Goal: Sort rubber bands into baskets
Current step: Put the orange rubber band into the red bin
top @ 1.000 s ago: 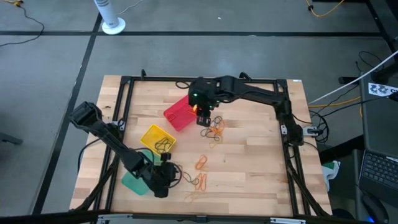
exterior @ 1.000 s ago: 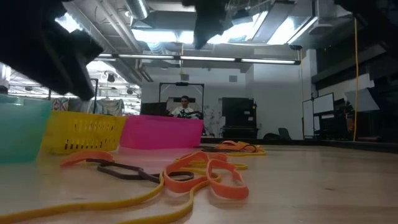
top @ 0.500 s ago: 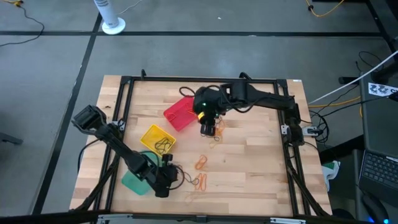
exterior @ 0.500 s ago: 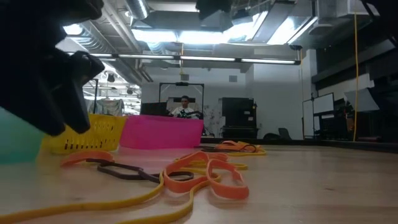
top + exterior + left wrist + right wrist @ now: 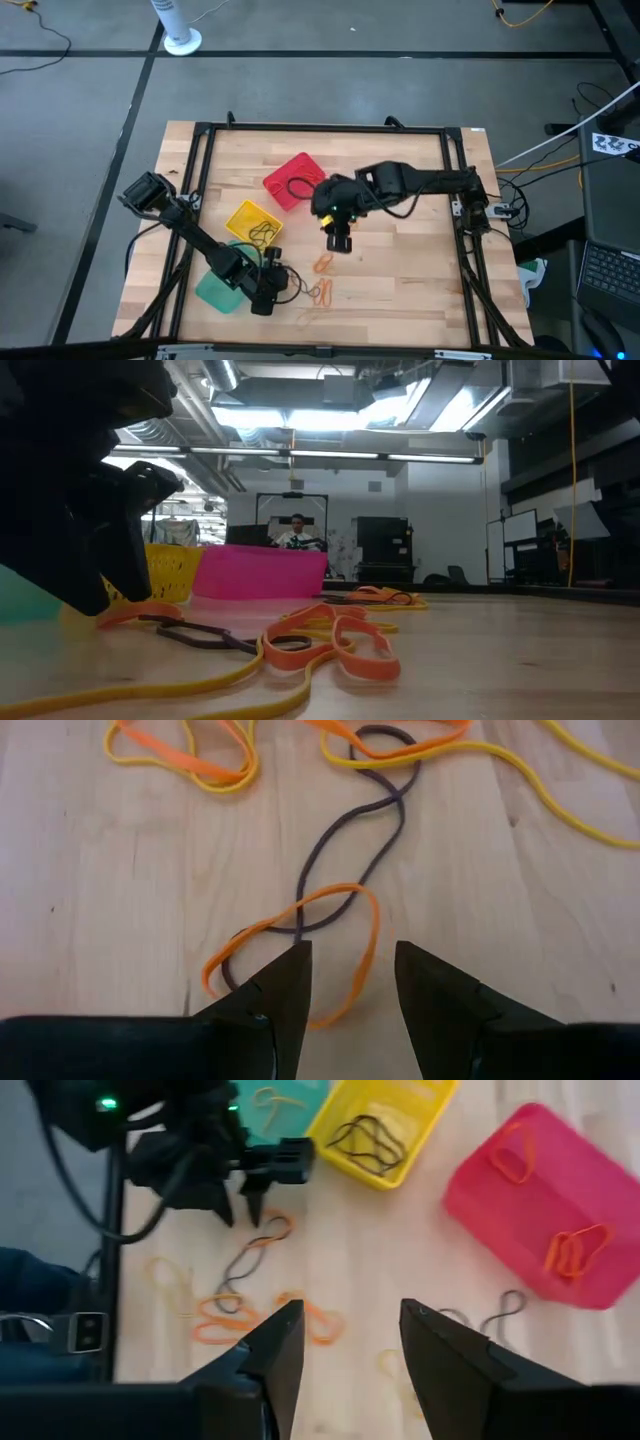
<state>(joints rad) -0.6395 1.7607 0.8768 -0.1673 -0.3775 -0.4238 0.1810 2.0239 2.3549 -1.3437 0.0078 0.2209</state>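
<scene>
Near the wooden table's [image 5: 420,250] front edge, beside the teal-green plastic basket [image 5: 212,291], the left gripper [image 5: 350,982], fingers apart, straddles a thin orange rubber band [image 5: 300,955], probably needing to close next, while the right gripper [image 5: 345,1345] hovers open mid-table.

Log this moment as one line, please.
left end effector: open, low over orange band crossing dark band | right end effector: open, empty, above table centre | red basket: holds bands
</scene>
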